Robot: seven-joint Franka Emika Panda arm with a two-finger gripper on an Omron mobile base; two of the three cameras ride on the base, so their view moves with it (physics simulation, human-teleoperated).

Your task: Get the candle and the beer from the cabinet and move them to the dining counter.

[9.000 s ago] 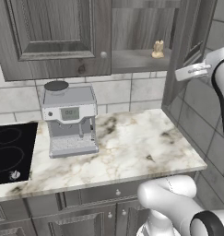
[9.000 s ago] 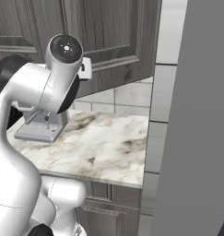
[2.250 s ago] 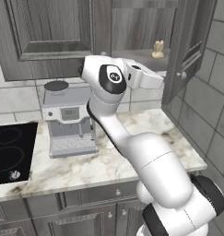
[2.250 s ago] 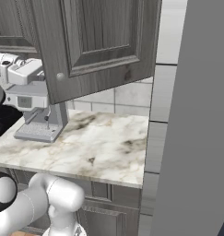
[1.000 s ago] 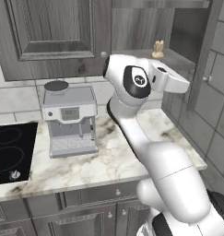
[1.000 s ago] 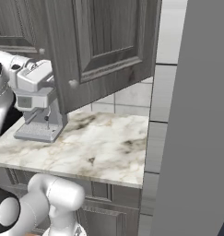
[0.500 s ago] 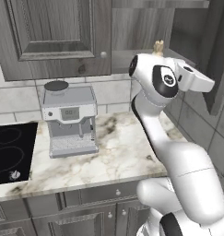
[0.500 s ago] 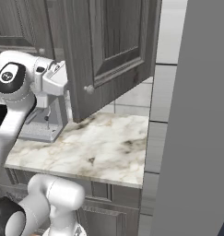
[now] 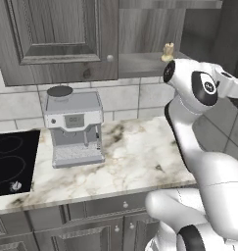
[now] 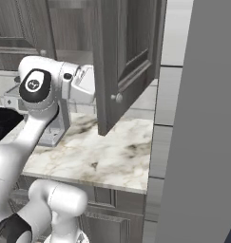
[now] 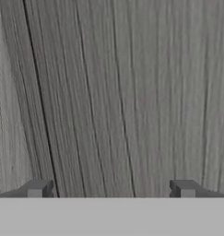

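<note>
The cabinet [image 9: 140, 39] stands with its right door [image 10: 129, 57] swung out towards me. On its lower shelf sits the small cream candle [image 9: 168, 51], upright near the right side. The beer and the dining counter are out of view. My arm reaches up and to the right just below that shelf, with the hand [image 10: 84, 88] tucked behind the inner face of the open door. In the hand view my gripper [image 11: 111, 190] is open, its fingertips [image 11: 37, 188] wide apart and close to the dark wood grain, with nothing between them.
A grey coffee machine [image 9: 74, 125] stands on the marble worktop [image 9: 135, 157] below the cabinet, with a black hob [image 9: 12, 157] to its left. A tall grey panel [image 10: 202, 123] rises on the right. The left cabinet door [image 9: 57, 34] is closed.
My arm has swung to the right under the shelf, and the right cabinet door has swung further open with it. The jaws have stayed open.
</note>
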